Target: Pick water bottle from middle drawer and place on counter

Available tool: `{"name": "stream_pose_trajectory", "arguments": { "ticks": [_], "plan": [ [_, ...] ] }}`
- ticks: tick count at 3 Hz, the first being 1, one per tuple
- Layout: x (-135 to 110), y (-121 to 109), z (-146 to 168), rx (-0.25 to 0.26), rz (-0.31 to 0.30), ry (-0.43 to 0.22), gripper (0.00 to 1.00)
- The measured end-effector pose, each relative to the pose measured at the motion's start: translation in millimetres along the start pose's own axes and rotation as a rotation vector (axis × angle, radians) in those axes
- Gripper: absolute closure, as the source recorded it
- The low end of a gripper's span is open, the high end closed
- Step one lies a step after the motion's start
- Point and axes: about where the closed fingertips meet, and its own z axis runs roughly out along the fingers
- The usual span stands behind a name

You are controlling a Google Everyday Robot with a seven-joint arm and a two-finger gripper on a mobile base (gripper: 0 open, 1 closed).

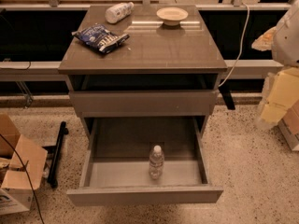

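The water bottle (156,162), clear with a white cap, stands upright near the front middle of the middle drawer (117,174), which is pulled far out at the bottom of the cabinet. The counter (154,50) is the glossy grey-brown top above it. My arm hangs at the right edge of the view, and the gripper (273,107) is at its pale lower end. It is well to the right of the cabinet, higher than the counter and far from the bottle.
On the counter lie a white-wrapped bottle (118,12), a shallow bowl (172,16) and a blue snack bag (100,38). Another drawer front (142,102) sits above the open drawer. A cardboard box (18,169) and a black bar (57,153) are on the floor at left.
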Motion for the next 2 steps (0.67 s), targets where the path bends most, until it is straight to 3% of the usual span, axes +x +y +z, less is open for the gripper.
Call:
{"name": "stream_pose_trajectory", "arguments": {
  "ticks": [1, 2],
  "plan": [
    [0.0, 0.0, 0.0, 0.0, 0.0, 0.0, 0.0],
    [3.7, -1.0, 15.2, -0.006, 0.008, -0.055, 0.0]
  ]
}}
